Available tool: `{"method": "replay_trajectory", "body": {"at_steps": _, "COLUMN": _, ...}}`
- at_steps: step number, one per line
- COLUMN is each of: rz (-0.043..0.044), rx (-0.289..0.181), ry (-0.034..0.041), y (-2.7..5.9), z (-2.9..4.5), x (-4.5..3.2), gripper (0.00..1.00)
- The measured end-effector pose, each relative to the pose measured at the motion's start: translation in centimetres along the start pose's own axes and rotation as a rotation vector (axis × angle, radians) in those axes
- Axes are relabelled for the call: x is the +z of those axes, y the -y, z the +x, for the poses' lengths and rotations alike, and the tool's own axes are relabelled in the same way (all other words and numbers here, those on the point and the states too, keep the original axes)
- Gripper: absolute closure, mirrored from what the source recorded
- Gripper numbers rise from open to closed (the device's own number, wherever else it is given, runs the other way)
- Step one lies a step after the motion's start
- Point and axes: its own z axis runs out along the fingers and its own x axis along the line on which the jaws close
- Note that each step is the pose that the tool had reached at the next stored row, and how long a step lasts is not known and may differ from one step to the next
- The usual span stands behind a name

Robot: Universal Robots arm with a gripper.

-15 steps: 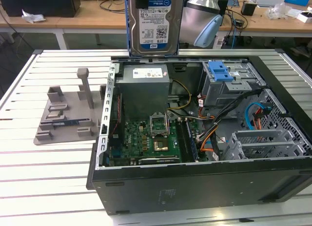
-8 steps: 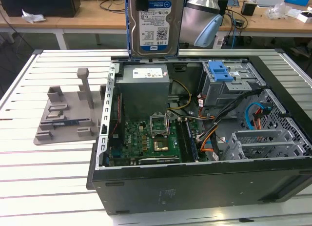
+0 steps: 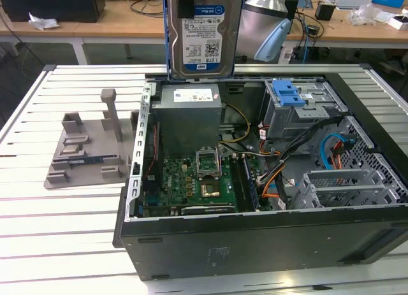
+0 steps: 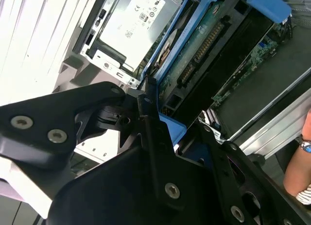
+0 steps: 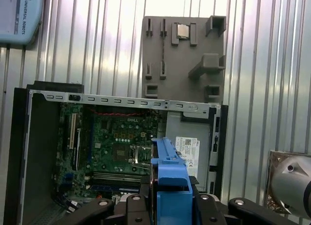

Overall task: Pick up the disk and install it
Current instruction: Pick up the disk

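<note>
The jaws are clenched on the disk (image 3: 203, 34) and hold it in the air. It touches neither the counter (image 3: 64, 244) nor the computer case (image 3: 255, 250). In the exterior view the disk stands upright at the top middle, with its white-and-blue label turned to the camera and blue carrier rails along both long sides. It hangs by the far wall of the open case, and in that view it sits just above the grey power supply (image 3: 189, 113). Whether its lower edge is directly over the box or behind it, I cannot tell.

In the first wrist view the blue rail of the disk (image 5: 169, 176) runs edge-on between the black jaws, which press it from both sides. Below it lies the motherboard (image 5: 121, 142), and beyond the case the grey fixture plate (image 5: 182, 60) rests on the slatted counter. In the second wrist view the other face of the disk (image 4: 204, 60) shows — a green circuit board framed by the blue carrier — close to the white sticker (image 4: 138, 18) of the power supply.

Inside the case, toward the exterior view's right, the drive cage (image 3: 299, 120) carries a blue latch (image 3: 290, 92) with a ribbed top, apart from the disk. A person's forearm (image 4: 297, 162) is at the edge of the second wrist view.
</note>
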Motion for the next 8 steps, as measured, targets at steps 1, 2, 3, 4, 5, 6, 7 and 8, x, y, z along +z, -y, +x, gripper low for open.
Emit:
{"method": "replay_trajectory", "body": {"at_steps": 1, "rz": 0.0000, "rx": 0.000, "ry": -0.0001, "y": 0.00, "z": 0.05, "x": 0.02, "gripper": 0.63}}
{"method": "replay_trajectory", "body": {"at_steps": 2, "rz": 0.0000, "rx": 0.000, "ry": 0.0000, "y": -0.01, "z": 0.15, "x": 0.05, "gripper": 0.63}}
{"method": "replay_trajectory", "body": {"at_steps": 3, "rz": 0.0000, "rx": 0.000, "ry": 0.0000, "y": -0.01, "z": 0.22, "x": 0.08, "gripper": 0.63}}
{"method": "replay_trajectory", "body": {"at_steps": 4, "rz": 0.0000, "rx": 0.000, "ry": 0.0000, "y": -0.01, "z": 0.27, "x": 0.10, "gripper": 0.63}}
{"method": "replay_trajectory", "body": {"at_steps": 5, "rz": 0.0000, "rx": 0.000, "ry": 0.0000, "y": -0.01, "z": 0.35, "x": 0.13, "gripper": 0.63}}
{"method": "replay_trajectory", "body": {"at_steps": 6, "rz": 0.0000, "rx": 0.000, "ry": 0.0001, "y": -0.02, "z": 0.40, "x": 0.15, "gripper": 0.63}}
{"method": "replay_trajectory", "body": {"at_steps": 7, "rz": 0.0000, "rx": 0.000, "ry": 0.0000, "y": -0.02, "z": 0.45, "x": 0.17, "gripper": 0.63}}
{"method": "replay_trajectory", "body": {"at_steps": 8, "rz": 0.0000, "rx": 0.000, "ry": 0.0000, "y": -0.02, "z": 0.54, "x": 0.21, "gripper": 0.63}}
